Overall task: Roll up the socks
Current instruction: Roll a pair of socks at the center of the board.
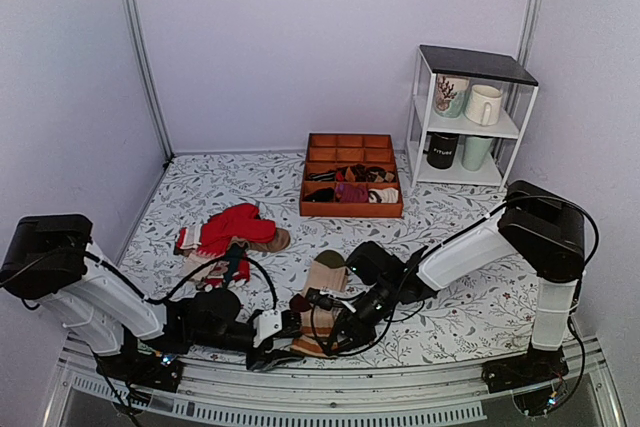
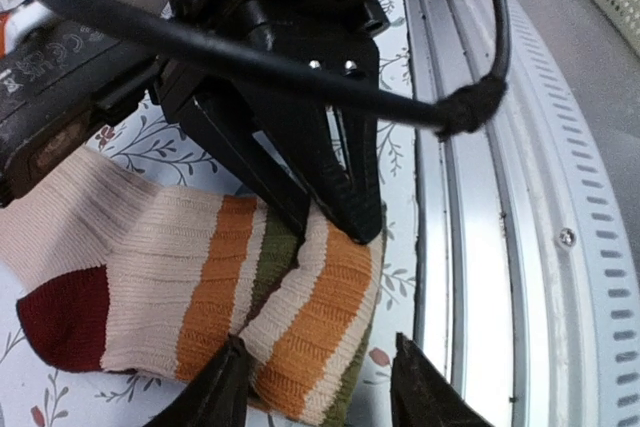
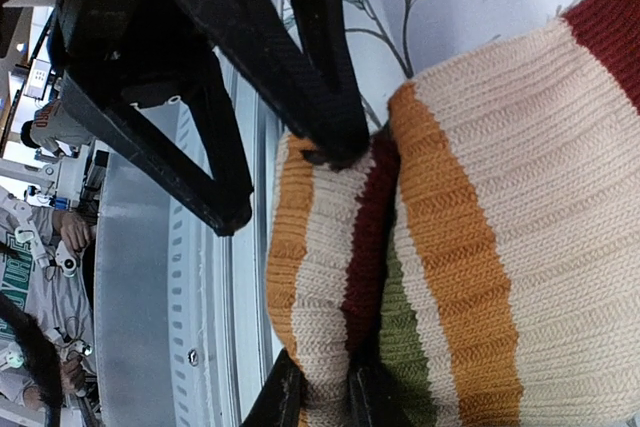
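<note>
Socks (image 1: 322,285): on the table (image 1: 450,317) near its front edge, between my two arms. The green toe points away from me. The striped end is doubled into a thick fold just beside the rail (image 2: 500,247).

Right gripper (image 3: 322,395): closed, pinching a pleat of that striped fold. The ribbed fabric bunches between my fingertips, and the maroon, orange and olive bands are crowded together around the pinch.

Left gripper (image 2: 318,387): jaws parted and holding nothing. It faces the right gripper across the fold. One finger sits over the orange stripes, the other over the table edge by the rail. From the right wrist, one left fingertip (image 3: 330,150) touches the fold while the other hangs clear of it (whether it presses down I cannot tell).

Other items: red socks (image 1: 235,227) lie well behind my left arm. An orange tray (image 1: 350,213) holding small bundles stands further back, with a shelf (image 1: 470,67) of mugs beside it.
</note>
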You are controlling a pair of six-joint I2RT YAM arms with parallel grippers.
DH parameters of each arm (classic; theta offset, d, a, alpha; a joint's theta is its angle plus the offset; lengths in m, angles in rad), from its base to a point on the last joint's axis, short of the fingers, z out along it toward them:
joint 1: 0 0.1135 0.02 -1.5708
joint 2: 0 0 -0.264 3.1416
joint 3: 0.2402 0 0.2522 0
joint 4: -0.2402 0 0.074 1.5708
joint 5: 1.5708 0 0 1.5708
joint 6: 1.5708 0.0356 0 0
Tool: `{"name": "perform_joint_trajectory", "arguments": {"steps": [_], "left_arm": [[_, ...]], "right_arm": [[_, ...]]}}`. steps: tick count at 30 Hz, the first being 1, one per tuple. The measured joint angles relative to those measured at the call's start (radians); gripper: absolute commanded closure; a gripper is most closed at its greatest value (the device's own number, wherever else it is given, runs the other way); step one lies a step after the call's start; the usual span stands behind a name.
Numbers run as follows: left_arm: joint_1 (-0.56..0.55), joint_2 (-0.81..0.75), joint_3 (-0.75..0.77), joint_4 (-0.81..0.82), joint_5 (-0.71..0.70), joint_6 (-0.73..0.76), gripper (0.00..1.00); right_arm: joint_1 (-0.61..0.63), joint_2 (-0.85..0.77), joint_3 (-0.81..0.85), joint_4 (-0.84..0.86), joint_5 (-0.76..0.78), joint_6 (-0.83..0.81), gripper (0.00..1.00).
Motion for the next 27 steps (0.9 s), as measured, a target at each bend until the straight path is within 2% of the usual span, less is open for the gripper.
{"name": "perform_joint_trajectory", "arguments": {"steps": [3, 6, 13, 14, 17, 22, 27], "left_arm": [[-0.002, 0.021, 0.006, 0.021, -0.01, 0.016, 0.51], [-0.003, 0.052, 0.022, 0.03, -0.012, 0.025, 0.56], [-0.002, 0.128, 0.058, 0.046, 0.002, 0.021, 0.9], [-0.002, 0.131, 0.061, 0.047, 0.007, 0.015, 0.98], [-0.002, 0.134, 0.066, 0.048, 0.02, -0.003, 1.0], [-0.001, 0.123, 0.079, 0.01, 0.025, -0.088, 1.0], [0.012, 0.117, 0.084, -0.016, 0.051, -0.234, 1.0]], "right_arm": [[-0.001, 0.0, 0.001, -0.005, 0.0, -0.003, 0.85], [-0.001, 0.0, 0.003, -0.009, -0.001, -0.005, 0.85], [-0.001, 0.001, 0.003, -0.02, -0.013, -0.007, 0.85], [-0.001, 0.001, 0.003, -0.021, -0.016, -0.007, 0.85], [-0.002, 0.001, 0.003, -0.026, -0.02, -0.006, 0.82], [0.0, -0.023, -0.007, -0.024, 0.0, 0.003, 0.64], [0.012, -0.226, -0.162, 0.067, 0.196, 0.006, 0.5]]}}
